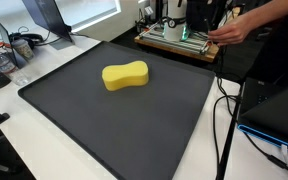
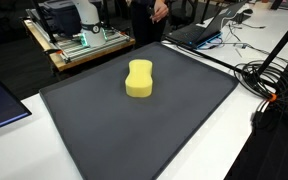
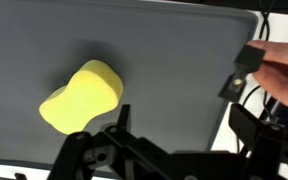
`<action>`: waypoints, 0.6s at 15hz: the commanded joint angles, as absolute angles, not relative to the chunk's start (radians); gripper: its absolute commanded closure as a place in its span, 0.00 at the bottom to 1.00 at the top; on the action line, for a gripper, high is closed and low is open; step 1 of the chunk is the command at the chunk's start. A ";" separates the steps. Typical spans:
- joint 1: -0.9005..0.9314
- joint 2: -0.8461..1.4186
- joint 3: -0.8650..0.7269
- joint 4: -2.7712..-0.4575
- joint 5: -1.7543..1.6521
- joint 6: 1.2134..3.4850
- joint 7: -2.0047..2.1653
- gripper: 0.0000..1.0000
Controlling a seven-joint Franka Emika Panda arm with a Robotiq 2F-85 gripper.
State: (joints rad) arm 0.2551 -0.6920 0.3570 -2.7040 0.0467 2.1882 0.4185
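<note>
As is shown in the wrist view, the gripper [image 3: 179, 128] is held above the dark grey mat [image 3: 164, 45] with its fingers spread wide, and nothing is pinched between them. A yellow sponge [image 3: 81, 97] (peanut-shaped, with a narrowed waist) is found up and to the left of the gripper in that view. It lies outside the gap between the fingers, near the tip of the finger [image 3: 121, 110] on that side, and it is not touched by it.

In both exterior views the sponge [image 1: 125, 76] [image 2: 139, 79] is seen lying flat on the mat [image 1: 84, 120] [image 2: 134, 135], somewhat off the mat's centre and well apart from every edge. The gripper itself cannot be made out clearly in those views.

Beyond the mat's far edge, a wooden board [image 1: 174, 42] carrying a green-lit device is seen in an exterior view. A person's hand [image 1: 232, 30] is held over the board's end. In the wrist view a hand [image 3: 284, 68] is seen past the mat's right edge, with a small black object [image 3: 246, 62] gripped in it.
</note>
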 commanded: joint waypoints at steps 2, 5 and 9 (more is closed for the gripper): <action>0.337 -0.763 0.265 -2.768 0.138 2.219 0.252 0.00; 0.349 -0.763 0.229 -2.758 0.168 2.203 0.184 0.05; 0.376 -0.709 0.275 -2.654 0.214 2.179 0.210 0.44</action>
State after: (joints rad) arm 0.3515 -0.7347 0.2555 -2.7190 0.1621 2.1976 0.2136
